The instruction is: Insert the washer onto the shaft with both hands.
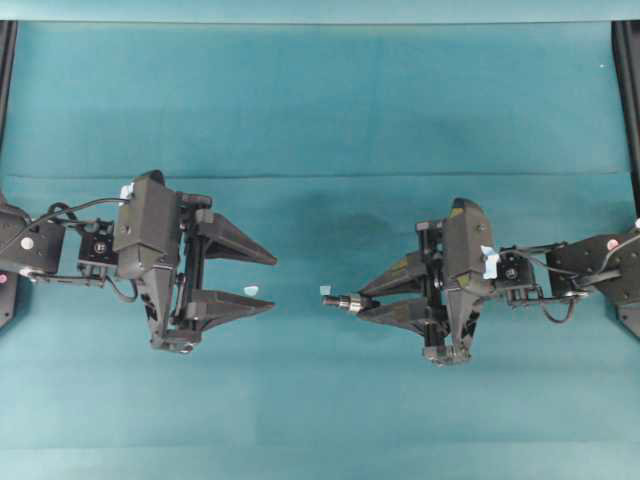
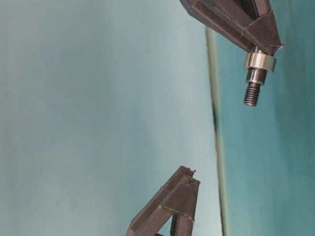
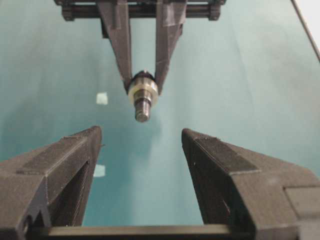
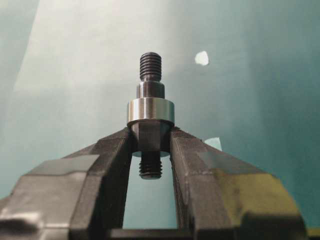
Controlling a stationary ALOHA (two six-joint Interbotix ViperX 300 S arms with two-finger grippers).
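Silver washer already on the shaft — right hand gripping, left hand empty.

Right hand (image 1: 372, 301) is clamped on the dark shaft (image 4: 150, 131), which points left towards the other arm above the teal table (image 1: 320, 110); the washer (image 4: 150, 111) sits as a bright collar just beyond the fingertips. Left hand (image 1: 262, 283) hangs well apart, spread wide, holding nothing. Insertion looks done — what remains, I judge, is only a steady hold or setting down. Overhead barely resolves the ring; the right wrist view shows it seated against the thicker step, threaded end bare.
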